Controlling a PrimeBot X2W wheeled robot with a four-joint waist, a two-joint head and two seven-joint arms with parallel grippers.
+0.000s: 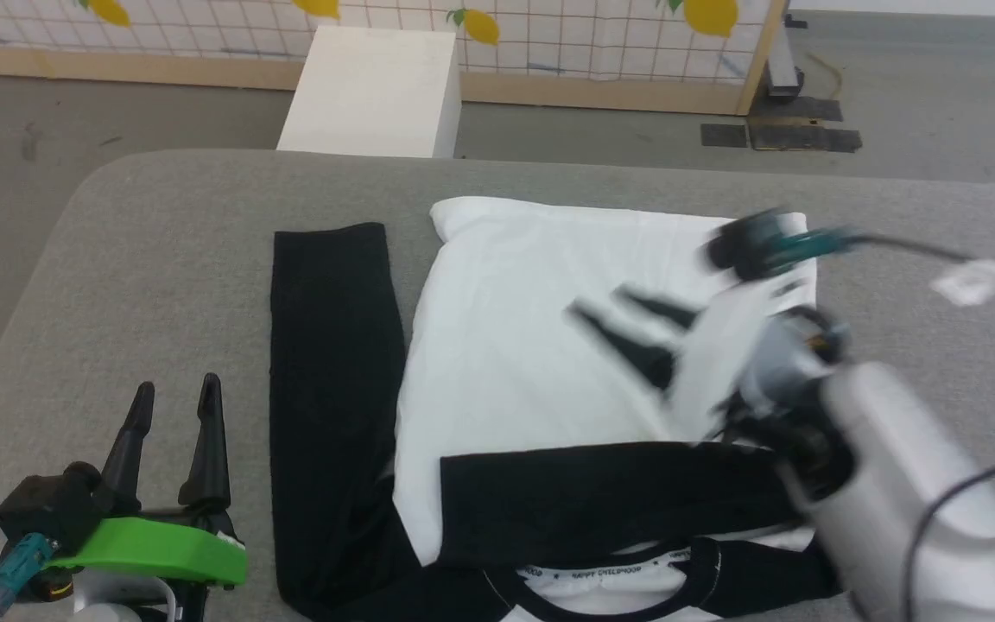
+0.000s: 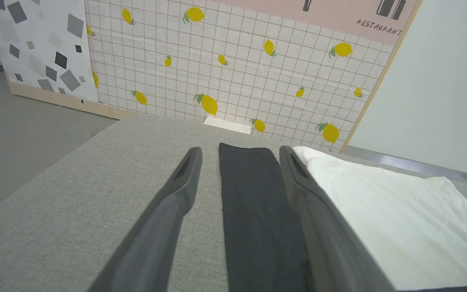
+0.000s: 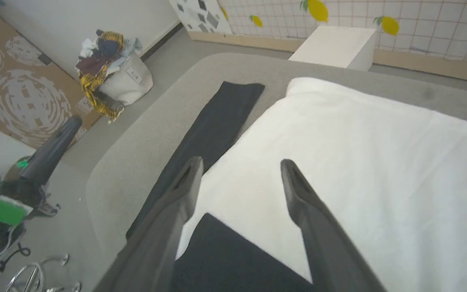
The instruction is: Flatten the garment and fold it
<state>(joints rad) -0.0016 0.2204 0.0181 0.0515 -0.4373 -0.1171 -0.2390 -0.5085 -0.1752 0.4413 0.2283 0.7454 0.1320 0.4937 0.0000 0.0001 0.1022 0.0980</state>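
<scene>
One black sleeve [image 1: 601,492] lies across the white raglan shirt [image 1: 541,345] on the grey padded bench [image 1: 161,225], so the right gripper [image 3: 241,163] above it and the left gripper [image 1: 178,385] wait spread, empty.

Garment [image 1: 541,345], white body flat, one black sleeve across, other straight

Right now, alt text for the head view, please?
The garment lies flat on the grey table, one black sleeve folded across its white body, the other sleeve straight beside it. The blurred right end effector hangs open above the body; the left end effector sits open at lower left.
</scene>
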